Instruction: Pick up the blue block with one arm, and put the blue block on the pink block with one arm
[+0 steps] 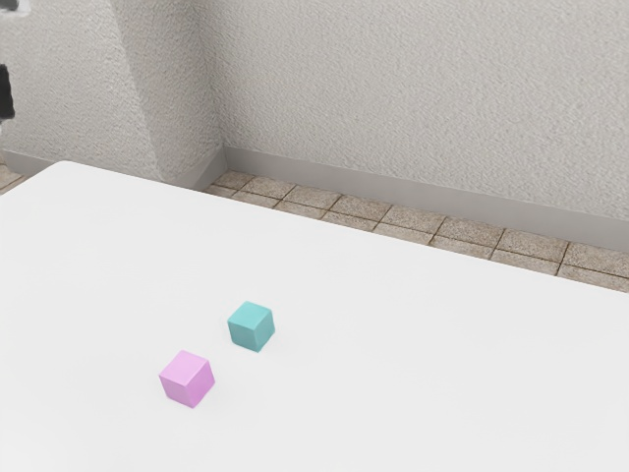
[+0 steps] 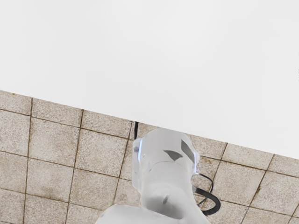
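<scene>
The blue block [image 1: 251, 325] sits on the white table [image 1: 442, 374], near the pink block [image 1: 187, 377] but not touching it. The pink block lies closer to the camera and toward the exterior view's left. Both rest flat on the tabletop. A dark sliver of the gripper [image 1: 4, 93] shows at the exterior view's left edge, well apart from the blocks; whether its jaws are open or closed cannot be told. Behind the table are a tiled floor [image 1: 393, 216] and a rough grey wall [image 1: 393, 79]. The wrist view looks down on the arm's white base [image 2: 163, 177] and a black cable [image 2: 210, 200].
</scene>
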You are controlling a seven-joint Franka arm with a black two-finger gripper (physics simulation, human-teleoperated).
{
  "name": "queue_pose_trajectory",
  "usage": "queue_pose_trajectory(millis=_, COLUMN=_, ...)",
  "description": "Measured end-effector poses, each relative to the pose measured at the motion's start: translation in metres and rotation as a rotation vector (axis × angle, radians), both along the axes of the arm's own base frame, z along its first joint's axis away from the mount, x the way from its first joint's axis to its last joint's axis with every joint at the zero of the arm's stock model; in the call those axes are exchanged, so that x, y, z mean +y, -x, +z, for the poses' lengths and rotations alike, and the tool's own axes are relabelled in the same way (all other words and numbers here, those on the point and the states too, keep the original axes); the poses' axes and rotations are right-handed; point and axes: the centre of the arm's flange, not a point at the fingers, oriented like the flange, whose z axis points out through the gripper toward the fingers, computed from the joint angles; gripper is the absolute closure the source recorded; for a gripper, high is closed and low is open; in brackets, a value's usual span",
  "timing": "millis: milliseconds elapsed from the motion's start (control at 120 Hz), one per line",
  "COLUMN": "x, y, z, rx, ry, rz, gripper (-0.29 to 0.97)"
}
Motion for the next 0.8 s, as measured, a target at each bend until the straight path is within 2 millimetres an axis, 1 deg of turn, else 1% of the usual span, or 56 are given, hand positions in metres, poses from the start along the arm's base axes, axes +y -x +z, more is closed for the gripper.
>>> queue_pose_trajectory(millis=42, x=-0.014, y=-0.028, z=-0.007, rx=-0.07, ry=-0.03, rz=-0.027, gripper=0.02)
queue_pose_trajectory(millis=83, x=-0.02, y=-0.047, z=-0.009, rx=-0.135, ry=-0.051, rz=-0.035, gripper=0.02)
queue_pose_trajectory(millis=125, x=-0.034, y=-0.067, z=-0.019, rx=-0.168, ry=-0.065, rz=-0.057, gripper=0.02)
queue_pose_trajectory(millis=158, x=-0.044, y=-0.084, z=-0.031, rx=-0.184, ry=-0.065, rz=-0.064, gripper=0.02)
queue_pose_trajectory(millis=208, x=-0.078, y=-0.111, z=-0.059, rx=-0.186, ry=-0.075, rz=-0.115, gripper=0.02)
queue_pose_trajectory(millis=242, x=-0.098, y=-0.125, z=-0.095, rx=-0.166, ry=-0.077, rz=-0.149, gripper=0.02)
queue_pose_trajectory(millis=267, x=-0.107, y=-0.133, z=-0.125, rx=-0.153, ry=-0.078, rz=-0.166, gripper=0.02)
queue_pose_trajectory(millis=300, x=-0.112, y=-0.14, z=-0.168, rx=-0.131, ry=-0.077, rz=-0.173, gripper=0.02)
queue_pose_trajectory(millis=342, x=-0.111, y=-0.144, z=-0.208, rx=-0.115, ry=-0.077, rz=-0.161, gripper=0.02)
queue_pose_trajectory(millis=367, x=-0.108, y=-0.139, z=-0.236, rx=-0.095, ry=-0.067, rz=-0.149, gripper=0.02)
queue_pose_trajectory(millis=408, x=-0.102, y=-0.122, z=-0.287, rx=-0.066, ry=-0.049, rz=-0.13, gripper=0.02)
queue_pose_trajectory(millis=433, x=-0.101, y=-0.113, z=-0.31, rx=-0.063, ry=-0.041, rz=-0.121, gripper=0.02)
queue_pose_trajectory(millis=458, x=-0.101, y=-0.108, z=-0.325, rx=-0.075, ry=-0.035, rz=-0.115, gripper=0.02)
queue_pose_trajectory(millis=517, x=-0.101, y=-0.109, z=-0.345, rx=-0.128, ry=-0.037, rz=-0.108, gripper=0.02)
queue_pose_trajectory(millis=575, x=-0.102, y=-0.124, z=-0.357, rx=-0.208, ry=-0.053, rz=-0.108, gripper=0.02)
queue_pose_trajectory(millis=633, x=-0.099, y=-0.141, z=-0.362, rx=-0.301, ry=-0.076, rz=-0.115, gripper=0.02)
queue_pose_trajectory(millis=708, x=-0.095, y=-0.156, z=-0.368, rx=-0.39, ry=-0.098, rz=-0.123, gripper=0.02)
queue_pose_trajectory(millis=800, x=-0.091, y=-0.169, z=-0.385, rx=-0.441, ry=-0.113, rz=-0.132, gripper=0.02)
